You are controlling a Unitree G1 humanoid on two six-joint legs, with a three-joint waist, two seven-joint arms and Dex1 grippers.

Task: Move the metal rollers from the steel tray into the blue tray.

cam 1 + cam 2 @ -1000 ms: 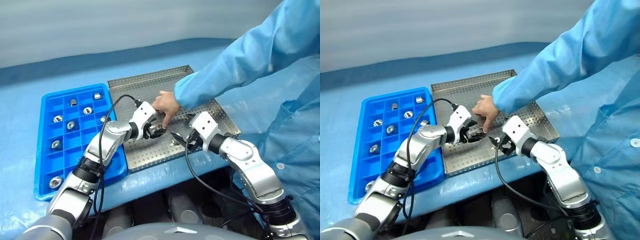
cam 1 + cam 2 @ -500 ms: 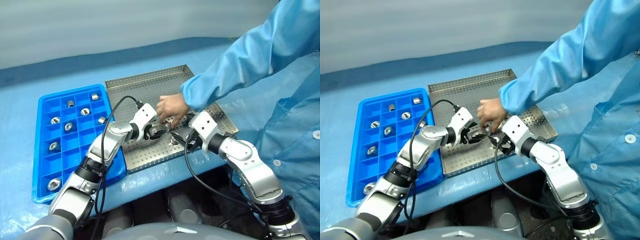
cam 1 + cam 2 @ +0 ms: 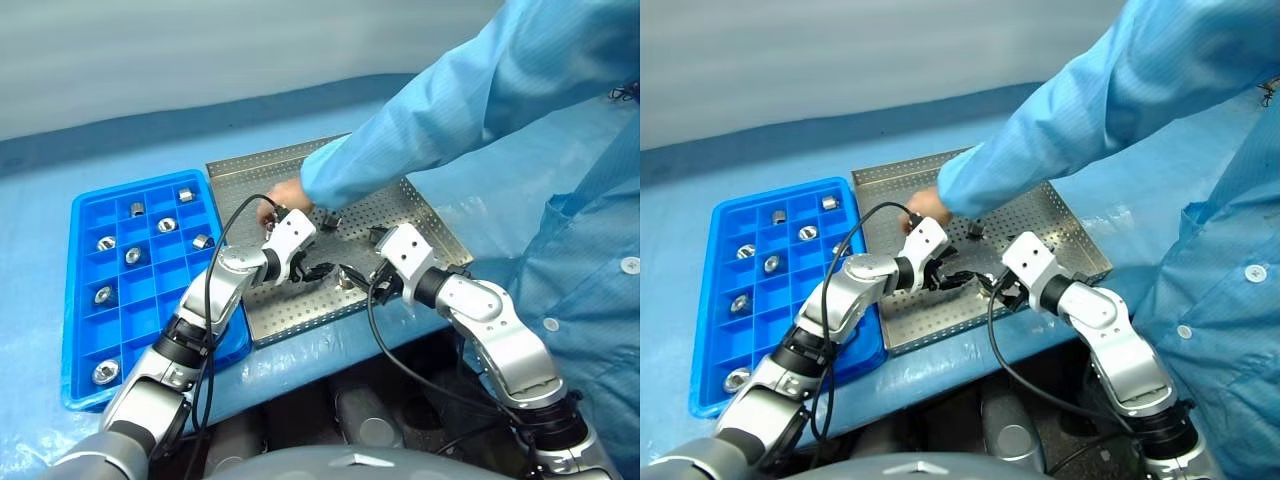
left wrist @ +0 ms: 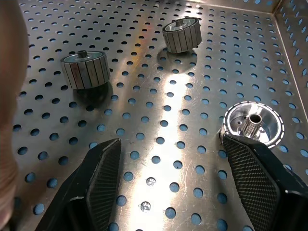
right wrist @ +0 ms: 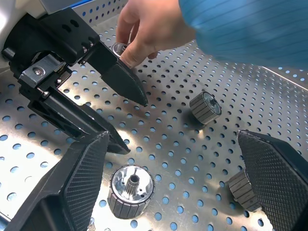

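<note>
Nearest the robot, the left gripper (image 4: 168, 192) is hovering low over the steel tray (image 3: 290, 310) with its jaws released and nothing between them. One upright roller (image 4: 252, 124) is standing just beyond the right-hand finger's tip, at about 1 o'clock from the gap and touching neither pad so far as can be seen. Two more metal rollers (image 4: 85, 70) are lying on their sides on the perforated floor at 11 and 12 o'clock, well beyond the fingertips.

The right gripper (image 5: 175, 187) is also standing wide open and empty. An upright roller (image 5: 131, 191) is sitting between its fingers, close to the left one; another (image 5: 205, 107) is lying at 12 o'clock, farther out.

Beyond both grippers, a person's hand (image 5: 144, 36) in a blue sleeve is pinching a roller beside the left gripper's fingers.

At 9 o'clock from the steel tray, the blue tray (image 3: 75, 330) is holding several rollers, each in its own compartment.
</note>
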